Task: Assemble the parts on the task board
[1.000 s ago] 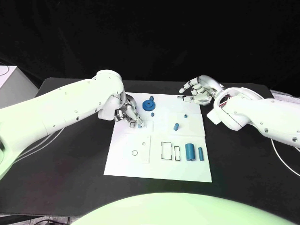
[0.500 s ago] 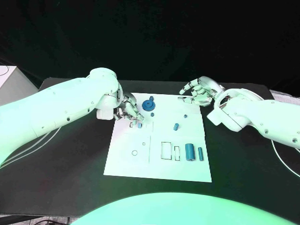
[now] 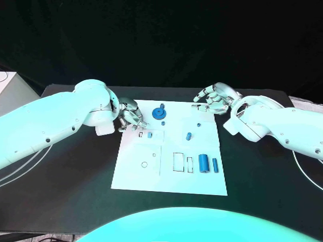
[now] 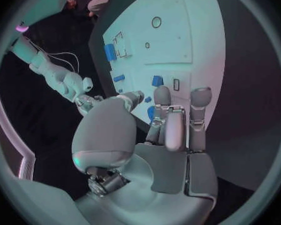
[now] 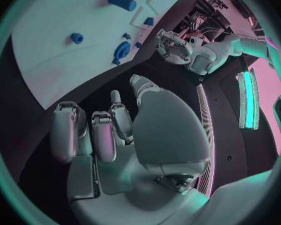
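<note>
The white task board (image 3: 132,174) lies mid-table. On it are a blue gear-like part (image 3: 159,113), a small blue piece (image 3: 151,134) by a slot, another short piece (image 3: 189,135), and two blue cylinders (image 3: 204,163) side by side. My left hand (image 3: 128,115) hovers at the board's left edge beside the gear-like part, fingers apart and holding nothing. The left wrist view has the small blue piece (image 4: 157,80) just beyond its fingertips (image 4: 200,96). My right hand (image 3: 212,99) hangs over the board's far right corner, fingers loosely bent, nothing in it. From the right wrist, the gear-like part (image 5: 122,51) lies ahead.
Outlined slots (image 3: 179,162) and a ring mark (image 3: 145,164) sit on the board's near half. A white box (image 3: 5,91) stands at the table's left edge. Black table surrounds the board on all sides.
My left hand has drawn back slightly up and leftward, still over the board's left edge. The right hand has hardly moved.
</note>
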Controlling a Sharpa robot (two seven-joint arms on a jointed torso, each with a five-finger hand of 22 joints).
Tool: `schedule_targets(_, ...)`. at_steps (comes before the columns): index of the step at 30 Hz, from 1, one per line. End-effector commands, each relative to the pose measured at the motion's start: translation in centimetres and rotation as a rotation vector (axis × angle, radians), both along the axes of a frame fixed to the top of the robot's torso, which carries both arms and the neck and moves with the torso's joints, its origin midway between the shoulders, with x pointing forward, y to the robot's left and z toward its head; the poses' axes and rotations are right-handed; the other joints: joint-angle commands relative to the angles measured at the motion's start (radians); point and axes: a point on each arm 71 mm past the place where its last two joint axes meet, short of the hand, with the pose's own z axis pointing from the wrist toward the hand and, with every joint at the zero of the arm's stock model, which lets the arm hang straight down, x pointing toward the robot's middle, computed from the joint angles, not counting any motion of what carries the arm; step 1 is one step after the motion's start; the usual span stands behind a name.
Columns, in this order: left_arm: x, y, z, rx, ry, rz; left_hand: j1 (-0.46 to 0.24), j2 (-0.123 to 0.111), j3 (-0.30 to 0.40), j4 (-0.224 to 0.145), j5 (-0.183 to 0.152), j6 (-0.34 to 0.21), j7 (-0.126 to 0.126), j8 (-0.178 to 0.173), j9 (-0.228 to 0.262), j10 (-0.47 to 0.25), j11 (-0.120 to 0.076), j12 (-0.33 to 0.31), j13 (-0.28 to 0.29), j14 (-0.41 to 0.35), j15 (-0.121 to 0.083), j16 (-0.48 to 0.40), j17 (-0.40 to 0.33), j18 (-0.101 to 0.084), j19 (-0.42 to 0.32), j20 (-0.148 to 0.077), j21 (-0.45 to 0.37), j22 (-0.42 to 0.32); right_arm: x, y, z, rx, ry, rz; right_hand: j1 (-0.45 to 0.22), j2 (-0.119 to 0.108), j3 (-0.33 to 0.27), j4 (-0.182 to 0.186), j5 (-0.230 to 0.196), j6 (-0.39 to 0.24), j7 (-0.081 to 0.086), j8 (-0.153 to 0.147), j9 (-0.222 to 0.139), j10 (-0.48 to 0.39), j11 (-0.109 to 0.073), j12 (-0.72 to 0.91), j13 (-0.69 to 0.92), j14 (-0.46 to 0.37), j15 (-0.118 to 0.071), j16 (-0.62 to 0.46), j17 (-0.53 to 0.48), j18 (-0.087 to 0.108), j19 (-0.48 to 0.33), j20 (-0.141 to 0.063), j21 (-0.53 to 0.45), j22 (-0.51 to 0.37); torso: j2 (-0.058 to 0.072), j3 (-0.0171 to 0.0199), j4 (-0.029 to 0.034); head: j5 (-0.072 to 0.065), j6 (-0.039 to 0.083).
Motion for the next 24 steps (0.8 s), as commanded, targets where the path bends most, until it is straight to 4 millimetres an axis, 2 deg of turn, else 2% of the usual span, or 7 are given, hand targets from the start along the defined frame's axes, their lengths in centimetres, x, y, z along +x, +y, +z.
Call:
schedule_targets(1, -0.2, 0.0, 0.7, -0.123, -0.141, 0.113, 0.006, -0.014, -0.007, 0.004, 0.003, -0.056, 0.025, -0.044, -0.028, -0.025, 0.023, -0.014, -0.012, -0.005, 0.02, -0.013, 0.015, 0.01, -0.013, 0.014, -0.02, -0.027, -0.1, 0.0, 0.2, 0.001, -0.03, 0.011, -0.011, -0.001, -0.003, 0.0, 0.006, -0.007, 0.002, 0.006, 0.001, 0.0, 0.001, 0.004, 0.051, 0.085, 0.002, -0.005, 0.198, 0.006, 0.034, 0.003, -0.003, 0.126, -0.003, 0.0009, 0.0019, -0.001, 0.0)
schedule_targets(3, -0.9, 0.2, 0.5, -0.145, -0.185, 0.142, 0.004, -0.022, -0.018, 0.005, 0.001, -0.075, 0.036, -0.063, -0.044, -0.026, 0.032, -0.014, -0.018, -0.004, 0.029, -0.011, 0.014, 0.011, -0.008, 0.023, -0.022, -0.026, -0.1, -0.1, 0.2, 0.001, -0.036, 0.007, -0.011, -0.001, -0.003, 0.0, 0.006, -0.007, 0.002, 0.006, 0.001, 0.0, 0.001, 0.004, 0.051, 0.085, 0.002, -0.005, 0.198, 0.006, 0.034, 0.003, -0.003, 0.126, -0.004, 0.001, 0.0032, -0.003, 0.0)
schedule_targets(6, -1.8, 0.4, -0.1, -0.152, -0.23, 0.167, -0.018, -0.04, -0.05, 0.007, -0.003, -0.079, 0.039, -0.071, -0.06, -0.021, 0.035, -0.008, -0.024, 0.0, 0.033, -0.005, 0.017, 0.012, 0.0, 0.03, -0.021, -0.022, -0.1, -0.2, 0.2, 0.0, -0.04, 0.003, -0.01, -0.001, -0.003, -0.001, 0.006, -0.007, 0.001, 0.006, 0.001, -0.001, 0.001, 0.004, 0.051, 0.086, 0.002, -0.005, 0.198, 0.006, 0.035, 0.003, -0.003, 0.126, -0.007, 0.001, 0.0048, -0.005, 0.0)
schedule_targets(14, -3.4, 0.2, -1.9, -0.098, -0.274, 0.162, -0.054, -0.03, -0.091, 0.008, -0.003, -0.037, 0.022, -0.018, -0.059, -0.01, 0.022, 0.002, -0.035, 0.01, 0.023, 0.008, 0.028, 0.008, 0.026, 0.022, -0.007, 0.004, -0.1, -0.3, 0.2, -0.005, -0.042, 0.001, -0.01, 0.0, -0.002, -0.001, 0.007, -0.007, 0.001, 0.006, 0.002, -0.001, 0.001, 0.004, 0.051, 0.086, 0.002, -0.005, 0.199, 0.007, 0.034, 0.003, -0.005, 0.125, -0.004, 0.0017, 0.0019, -0.004, 0.0)
schedule_targets(24, -3.8, -0.6, -3.5, -0.044, -0.258, 0.132, -0.07, -0.025, -0.109, 0.008, -0.005, -0.026, 0.012, 0.015, -0.055, -0.006, 0.014, 0.008, -0.039, 0.013, 0.016, 0.013, 0.03, 0.006, 0.033, 0.015, -0.004, 0.008, -0.1, -0.3, 0.1, -0.007, -0.039, 0.002, -0.01, 0.0, -0.002, -0.001, 0.007, -0.007, 0.001, 0.006, 0.002, -0.001, 0.001, 0.004, 0.051, 0.086, 0.002, -0.005, 0.199, 0.007, 0.034, 0.003, -0.005, 0.125, -0.003, 0.0017, 0.002, -0.004, 0.0)
